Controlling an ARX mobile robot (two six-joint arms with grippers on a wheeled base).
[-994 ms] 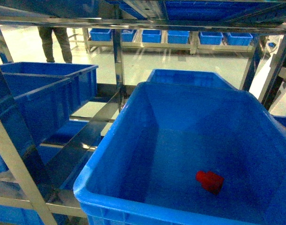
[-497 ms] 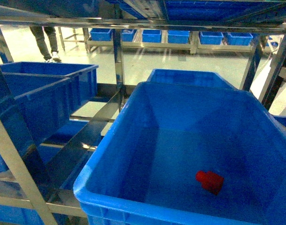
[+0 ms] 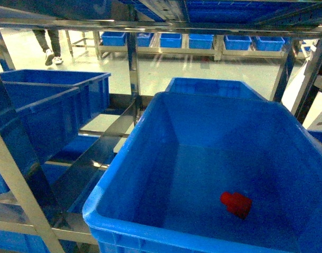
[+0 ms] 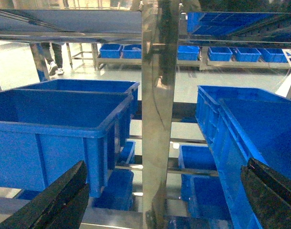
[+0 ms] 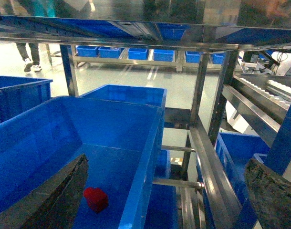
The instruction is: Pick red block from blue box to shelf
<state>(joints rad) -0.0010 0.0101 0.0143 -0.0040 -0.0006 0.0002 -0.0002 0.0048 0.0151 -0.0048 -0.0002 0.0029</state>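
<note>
The red block (image 3: 236, 203) lies on the floor of the blue box (image 3: 114, 176), toward its front right. Neither gripper shows in the head view. In the right wrist view the red block (image 5: 96, 198) sits low on the left, inside the blue box (image 5: 146, 157). My right gripper (image 5: 167, 162) is open and empty, in front of the box, near its right side; its left finger (image 5: 59, 195) is still well short of the block. My left gripper (image 4: 166, 167) is open and empty, facing a steel upright of the shelf (image 4: 157, 119). The shelf's uprights and rails (image 3: 133, 68) frame the box.
Dark blue crates (image 3: 45, 105) stand on the left tier, and another crate (image 3: 214, 87) sits right behind the box. Lower crates (image 4: 202, 191) fill the tier beneath. A person's legs (image 3: 47, 45) show at the far back left, near a row of small crates (image 3: 203, 41).
Only the person at the back left has walked a little; the red block, the blue box and both views of the shelf stay as they were.
</note>
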